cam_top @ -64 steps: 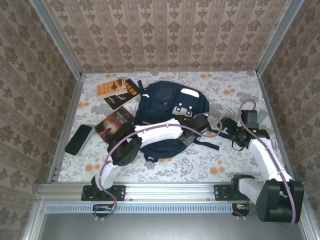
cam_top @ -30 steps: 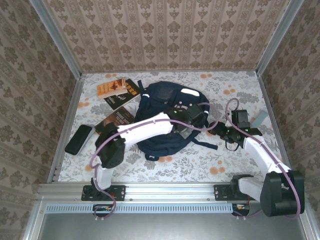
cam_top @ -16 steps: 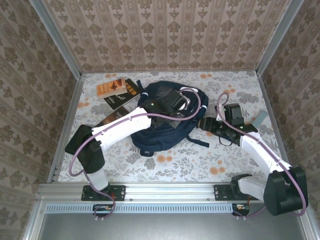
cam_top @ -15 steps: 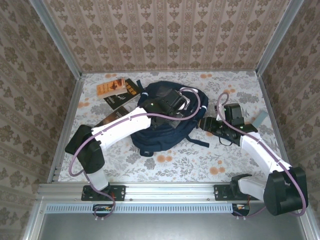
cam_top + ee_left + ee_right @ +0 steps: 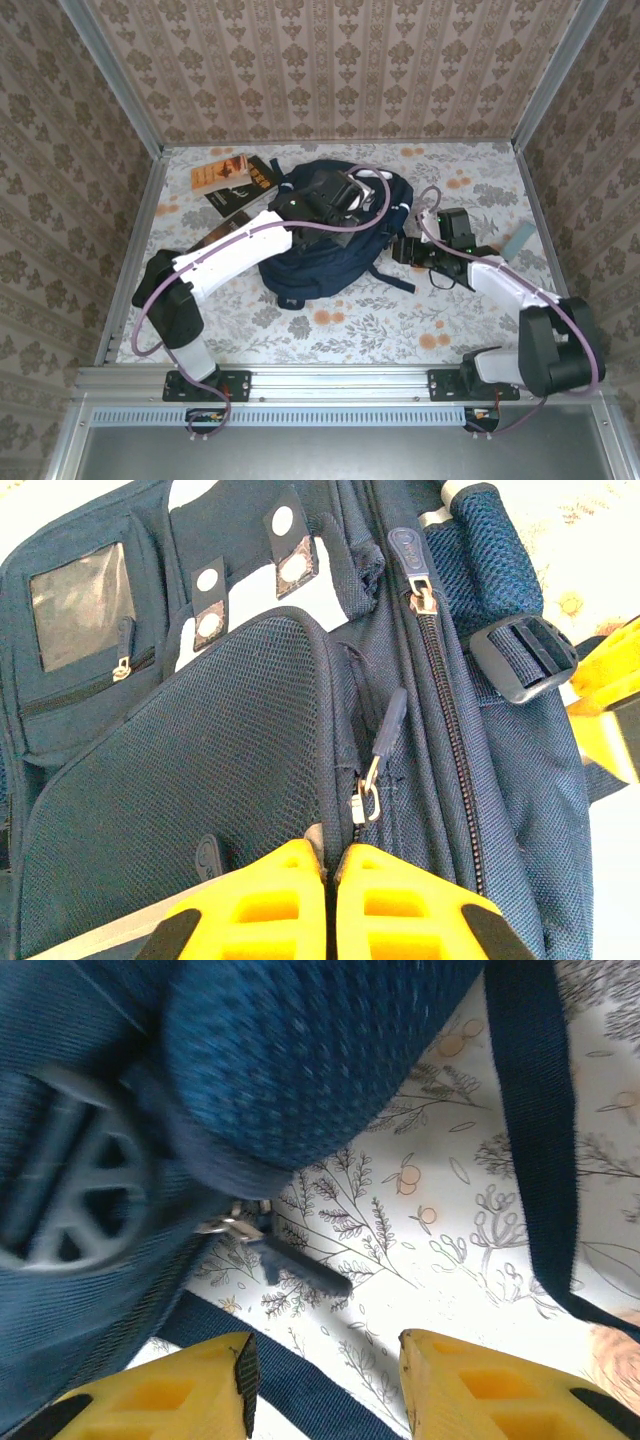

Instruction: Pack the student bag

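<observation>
Jaws on the left gripper (image 5: 328,853) are pinched shut, tips just short of the mesh pocket's (image 5: 200,770) zip pull (image 5: 385,725); can't tell if they've caught fabric. Right gripper (image 5: 325,1345) stands apart, a zip tab (image 5: 300,1265) at its 12 o'clock. The bag (image 5: 320,265) sits mid-table (image 5: 350,330), books (image 5: 232,178) at its 10 o'clock. Prob. the step is unzipping. I'd ease R fwd till the tab sits square btwn the pads, clear of the strap (image 5: 525,1110), w/ L anchoring.

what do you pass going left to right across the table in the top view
orange book → bag → right gripper → pale card
</observation>
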`<state>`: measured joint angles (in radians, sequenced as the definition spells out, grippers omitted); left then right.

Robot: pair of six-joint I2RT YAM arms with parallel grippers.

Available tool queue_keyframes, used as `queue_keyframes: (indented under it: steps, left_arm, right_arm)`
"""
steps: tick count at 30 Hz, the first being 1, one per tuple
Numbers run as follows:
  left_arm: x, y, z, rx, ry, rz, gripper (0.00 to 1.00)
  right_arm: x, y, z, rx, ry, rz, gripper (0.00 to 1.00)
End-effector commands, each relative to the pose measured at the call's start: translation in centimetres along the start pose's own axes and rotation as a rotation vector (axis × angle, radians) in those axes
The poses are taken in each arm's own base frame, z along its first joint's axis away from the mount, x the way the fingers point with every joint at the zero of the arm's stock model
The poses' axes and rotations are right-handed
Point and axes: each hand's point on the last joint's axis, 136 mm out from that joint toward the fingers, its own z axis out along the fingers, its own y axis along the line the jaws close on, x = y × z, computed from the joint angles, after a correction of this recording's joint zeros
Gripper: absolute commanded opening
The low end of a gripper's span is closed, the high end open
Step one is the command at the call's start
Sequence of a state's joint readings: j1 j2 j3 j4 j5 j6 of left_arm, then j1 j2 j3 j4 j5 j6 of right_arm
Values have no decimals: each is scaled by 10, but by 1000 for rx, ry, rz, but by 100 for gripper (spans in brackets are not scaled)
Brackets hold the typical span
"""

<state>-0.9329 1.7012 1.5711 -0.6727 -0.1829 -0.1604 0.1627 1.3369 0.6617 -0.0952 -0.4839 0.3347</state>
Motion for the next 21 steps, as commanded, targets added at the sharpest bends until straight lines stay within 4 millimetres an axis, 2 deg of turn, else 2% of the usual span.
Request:
queue_keyframes:
  steps: [1, 6, 9, 13, 18, 21]
  left_arm:
    - [-41, 17, -38, -36, -153, -35, 2]
    - [-39, 18, -40, -29, -147, -38, 2]
    - [-38, 18, -39, -27, -140, -35, 2]
    - [-36, 20, -39, -30, -134, -38, 2]
    - [-36, 26, -40, -45, -132, -43, 2]
    - [-34, 33, -43, -62, -129, -48, 2]
  right_arm:
    - [-23, 22, 10, -110, -29, -105, 44]
    - [-26, 21, 22, -129, -7, -176, 44]
    - [-31, 28, 22, -175, -27, -209, 44]
    - [-34, 26, 24, -163, -36, -211, 44]
    - [-34, 30, 25, -192, -31, -224, 51]
    - [-34, 37, 25, -223, -26, -241, 45]
